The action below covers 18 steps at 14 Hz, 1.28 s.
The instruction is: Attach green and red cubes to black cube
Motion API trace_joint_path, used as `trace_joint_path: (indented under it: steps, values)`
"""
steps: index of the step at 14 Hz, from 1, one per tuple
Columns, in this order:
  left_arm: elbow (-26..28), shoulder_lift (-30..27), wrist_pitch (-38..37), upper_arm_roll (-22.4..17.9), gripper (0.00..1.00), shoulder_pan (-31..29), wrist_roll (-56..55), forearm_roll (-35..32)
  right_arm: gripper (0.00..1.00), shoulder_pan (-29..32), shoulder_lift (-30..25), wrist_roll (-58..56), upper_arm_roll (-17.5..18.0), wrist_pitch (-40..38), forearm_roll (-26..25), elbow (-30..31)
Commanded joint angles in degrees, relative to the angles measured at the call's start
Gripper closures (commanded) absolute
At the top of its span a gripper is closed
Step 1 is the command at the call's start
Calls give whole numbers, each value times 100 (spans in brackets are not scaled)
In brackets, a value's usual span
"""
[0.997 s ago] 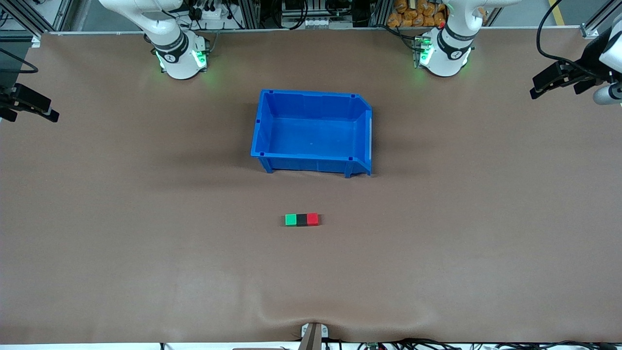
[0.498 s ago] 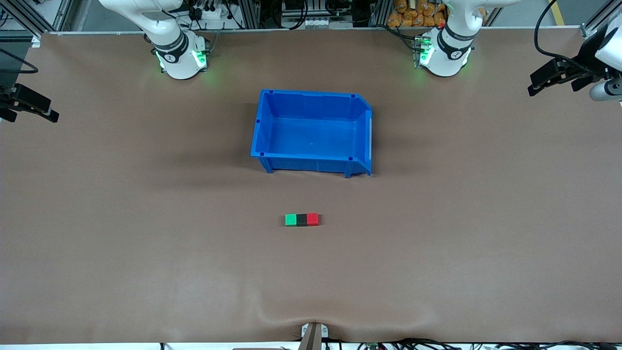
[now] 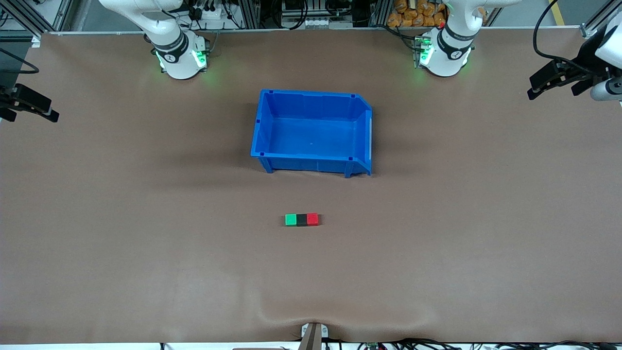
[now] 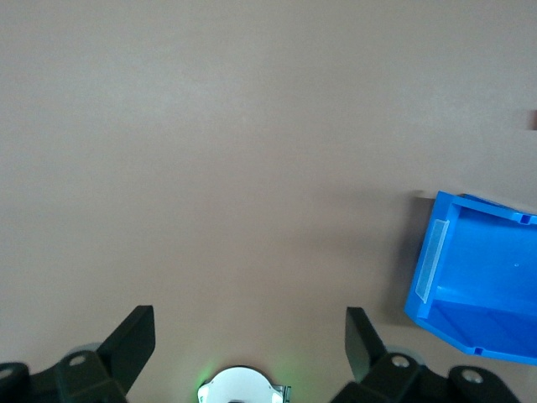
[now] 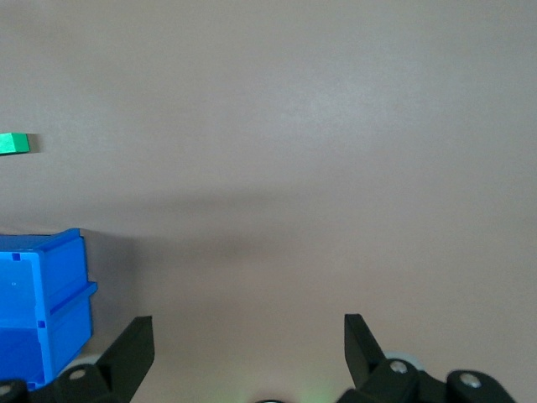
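Small plain green cube (image 3: 290, 220), matte black cube (image 3: 302, 220) and small red cube (image 3: 312, 219) touch in a row, black between, nearer the front camera than the blue plastic bin (image 3: 311, 167).

Green cube (image 3: 290, 220), black cube (image 3: 302, 220), red cube (image 3: 312, 219) joined.

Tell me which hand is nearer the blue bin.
Left, narrowly. The left hand hangs at its table end, the right hand at the other; the blue bin sits between them.
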State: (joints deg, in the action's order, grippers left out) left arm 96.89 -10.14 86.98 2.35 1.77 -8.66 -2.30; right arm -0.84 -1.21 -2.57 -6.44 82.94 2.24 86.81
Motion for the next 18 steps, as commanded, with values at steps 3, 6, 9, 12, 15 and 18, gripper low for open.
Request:
trace_joint_path:
  steps: [3, 6, 9, 12, 15, 18]
  values:
    - [102, -59, 196, 19, 0, 16, 84, -130, 0, 23, -37, 90, 38, -59, -75, -15]
    - [93, -24, 222, 19, 0, 8, 84, -130, 0, 41, -37, 81, 29, -59, -75, -15]
    - [110, 3, 240, 19, 0, 7, 119, -130, 0, 49, -37, 72, 29, -41, -75, -24]
    - [75, 38, 231, 80, 0, 25, 84, -130, 0, 58, -37, 63, 29, -33, -75, -24]
    - [-82, 126, 214, 90, 0, 8, 84, -122, 0, 58, -37, 55, 29, -42, -75, -24]
    - [-293, 266, 179, 90, 0, -45, 102, -122, 0, 76, -37, 55, 3, -33, -75, -33]
